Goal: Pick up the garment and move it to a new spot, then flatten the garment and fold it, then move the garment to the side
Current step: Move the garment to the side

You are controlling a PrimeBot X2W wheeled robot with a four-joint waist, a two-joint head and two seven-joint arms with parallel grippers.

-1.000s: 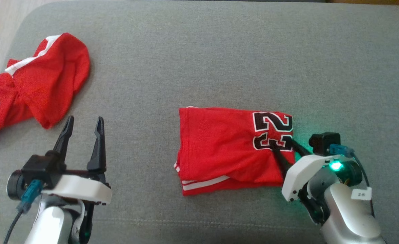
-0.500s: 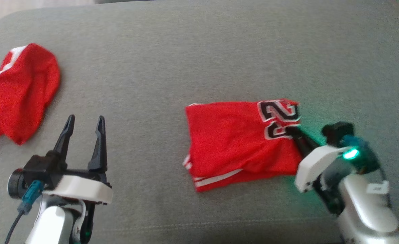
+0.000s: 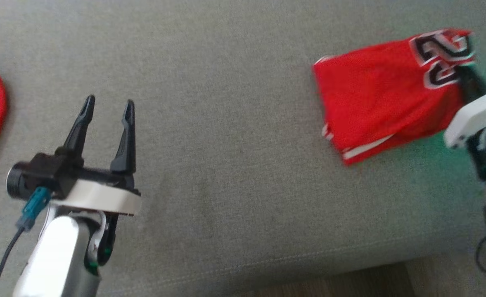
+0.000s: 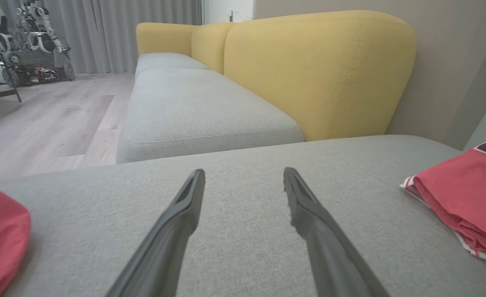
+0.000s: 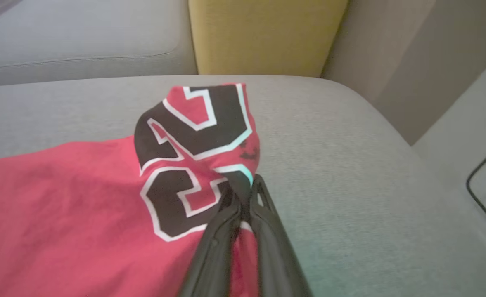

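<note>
Since 1 second ago my right fingers (image 5: 245, 183) have clenched. Now they grasp the folded red garment (image 3: 375, 90) at its numbered corner, which is a little raised from the grey sofa cushion (image 3: 226, 173). My left fingers (image 3: 108, 105) are released, holding nothing.

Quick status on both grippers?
Left gripper: open, holding nothing.
Right gripper: shut on the folded red jersey, at its numbered edge.
</note>
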